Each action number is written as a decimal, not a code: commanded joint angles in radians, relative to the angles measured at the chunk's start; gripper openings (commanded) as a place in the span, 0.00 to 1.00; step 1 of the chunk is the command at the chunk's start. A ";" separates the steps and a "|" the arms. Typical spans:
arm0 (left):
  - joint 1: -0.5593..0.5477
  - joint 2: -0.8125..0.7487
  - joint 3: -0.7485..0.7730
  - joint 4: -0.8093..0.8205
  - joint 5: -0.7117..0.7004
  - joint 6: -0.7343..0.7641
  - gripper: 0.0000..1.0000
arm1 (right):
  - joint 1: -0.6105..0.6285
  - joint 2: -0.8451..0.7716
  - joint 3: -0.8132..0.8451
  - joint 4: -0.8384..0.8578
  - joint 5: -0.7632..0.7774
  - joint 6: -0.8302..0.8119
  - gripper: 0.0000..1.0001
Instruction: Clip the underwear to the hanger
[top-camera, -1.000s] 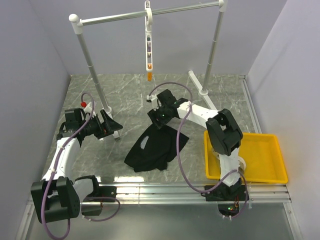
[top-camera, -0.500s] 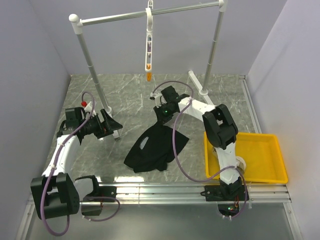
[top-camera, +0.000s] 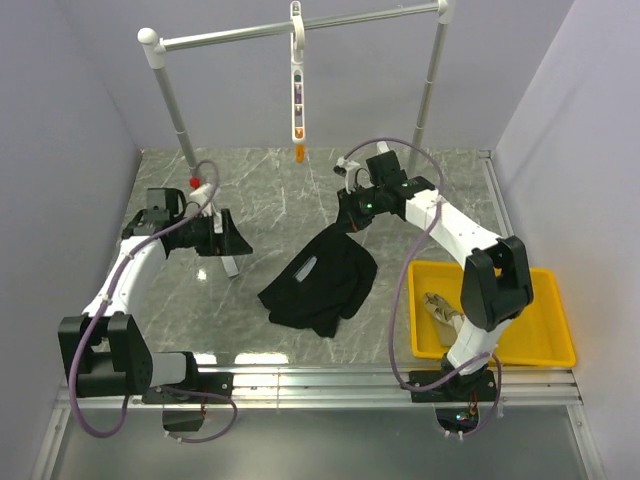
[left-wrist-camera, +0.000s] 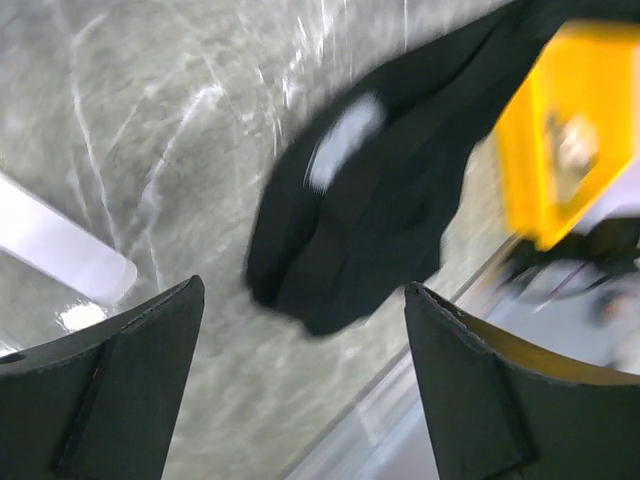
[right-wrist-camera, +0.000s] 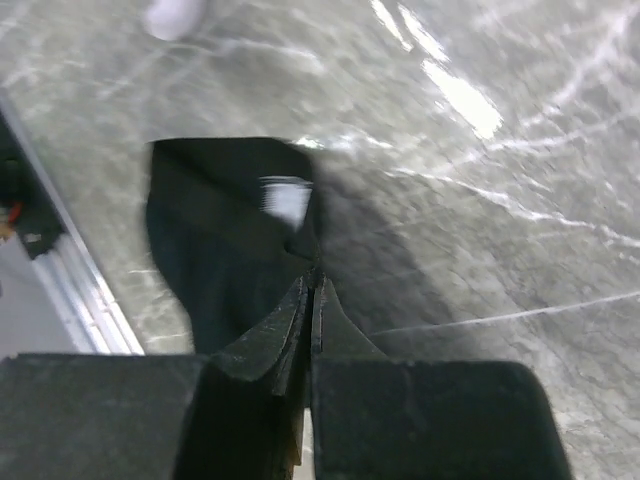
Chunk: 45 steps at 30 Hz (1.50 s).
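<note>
The black underwear (top-camera: 325, 285) lies crumpled on the marble tabletop, its far edge pulled up. My right gripper (top-camera: 351, 222) is shut on that edge; the right wrist view shows the jaws pressed together at their tips (right-wrist-camera: 315, 277) on a fold of the underwear (right-wrist-camera: 220, 250). The white hanger (top-camera: 297, 85) hangs from the rail at the back, an orange clip (top-camera: 298, 152) at its lower end. To the left, my left gripper (top-camera: 225, 240) is open and holds nothing. In the left wrist view the left gripper (left-wrist-camera: 303, 290) faces the underwear (left-wrist-camera: 380, 200) from a distance.
The white rail frame (top-camera: 250, 32) spans the back; one of its feet (top-camera: 232, 265) lies just by my left gripper and appears as a white bar (left-wrist-camera: 60, 250). A yellow tray (top-camera: 545, 345) at the right holds a beige garment (top-camera: 437, 308).
My right gripper has shut on the underwear's far edge and moved right and back, dragging the cloth along. My left gripper has turned almost in place, staying open.
</note>
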 joint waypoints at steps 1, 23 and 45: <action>-0.059 0.019 0.034 -0.141 -0.057 0.349 0.87 | 0.003 -0.036 -0.031 -0.030 -0.049 -0.008 0.00; -0.315 0.408 0.075 -0.084 -0.174 0.459 0.75 | -0.005 -0.120 -0.090 -0.058 -0.063 -0.006 0.00; -0.205 0.121 0.112 -0.079 -0.146 0.499 0.00 | -0.174 -0.235 -0.064 -0.117 -0.066 -0.028 0.00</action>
